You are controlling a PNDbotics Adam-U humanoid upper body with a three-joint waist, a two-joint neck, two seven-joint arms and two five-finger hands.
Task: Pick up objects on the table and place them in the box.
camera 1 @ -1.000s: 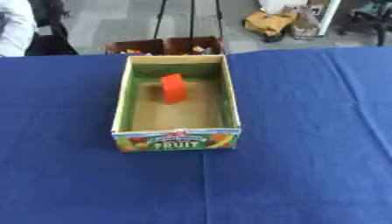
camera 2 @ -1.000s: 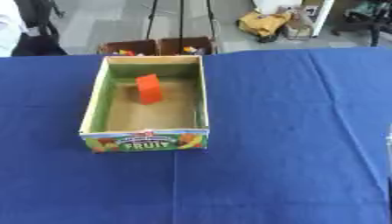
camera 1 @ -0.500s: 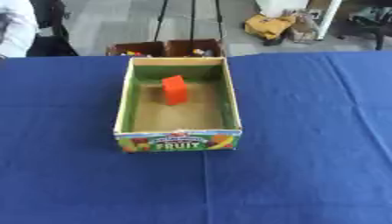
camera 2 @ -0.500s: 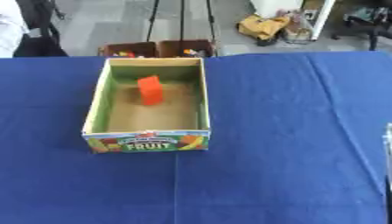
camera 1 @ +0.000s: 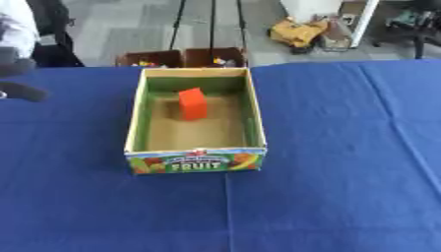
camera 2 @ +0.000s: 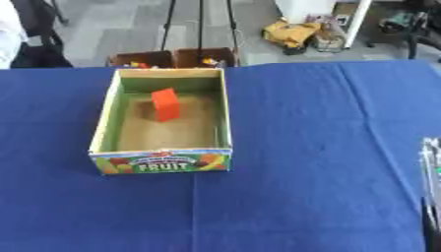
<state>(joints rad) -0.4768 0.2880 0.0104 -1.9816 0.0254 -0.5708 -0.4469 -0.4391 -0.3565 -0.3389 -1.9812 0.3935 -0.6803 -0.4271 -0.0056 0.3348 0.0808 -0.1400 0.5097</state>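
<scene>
An open cardboard box [camera 1: 257, 113] with a FRUIT label on its front stands on the blue tablecloth, left of centre. Inside it, toward the far end, an orange block [camera 1: 192, 104] stands upright. No other loose object shows on the cloth. A dark blurred shape at the left edge of the left eye view is my left hand [camera 1: 19, 91], well left of the box and apart from it. A thin silver and dark strip at the right edge of the right eye view is my right hand [camera 2: 430, 187], far from the box.
The blue cloth [camera 1: 344, 147] covers the whole table. Two brown boxes [camera 1: 185, 57] with small items stand on the floor just past the far edge. Yellow gear [camera 1: 297, 33] lies farther back on the floor.
A dark shape has come in at the left edge of the left eye view. The strip of my right hand shows wider at the right edge. Box and block have not moved.
</scene>
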